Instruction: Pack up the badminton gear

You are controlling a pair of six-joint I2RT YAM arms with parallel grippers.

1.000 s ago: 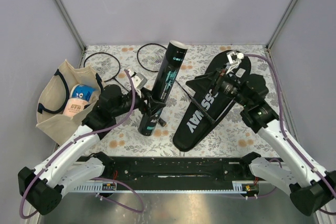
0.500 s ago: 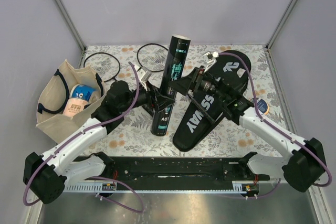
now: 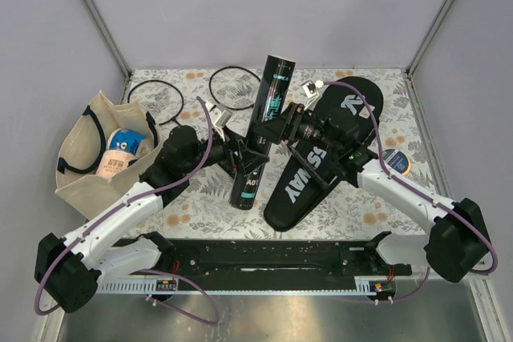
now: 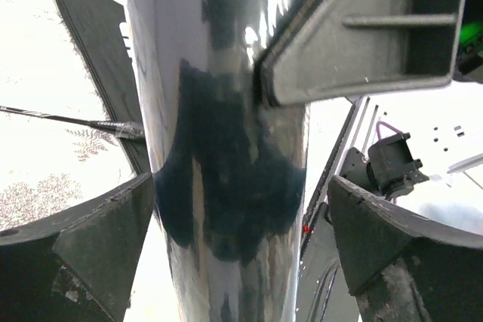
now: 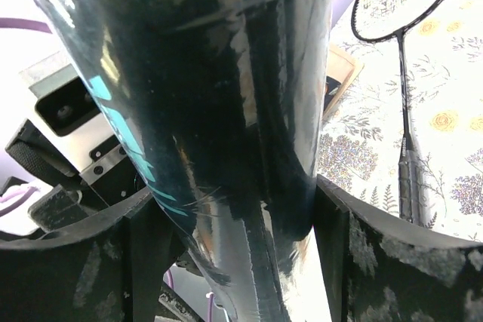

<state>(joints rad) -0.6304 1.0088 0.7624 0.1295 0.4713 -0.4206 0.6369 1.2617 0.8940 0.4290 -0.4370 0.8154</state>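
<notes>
**A:** Start close in. What has the left claw got?

**B:** Nothing gripped. Its jaws stand wide around the lower part of the black tube. In the left wrist view one finger sits against the tube's side. The other finger is clear of it, with a bright gap between.

**A:** And the right claw?

**B:** It is higher up the same tube and set narrower. In its own wrist view both fingers seem pressed to the tube's sides, though that picture is too close to be sure.

**A:** Where is the tube?

**B:** Over the middle of the table, held up in the air, with its top leaning toward the back.

**A:** What do you get from only one view?

**B:** The left wrist view shows the right claw's finger flat against the tube from the other side. Only the top view shows the surroundings as a whole. The black cover lies just right of the tube, partly under the right arm. A tape roll is beyond it to the right, and a beige bag sits at the far left. The two racquets lie at the back. The right wrist view shows the strung head of one of them.
</notes>
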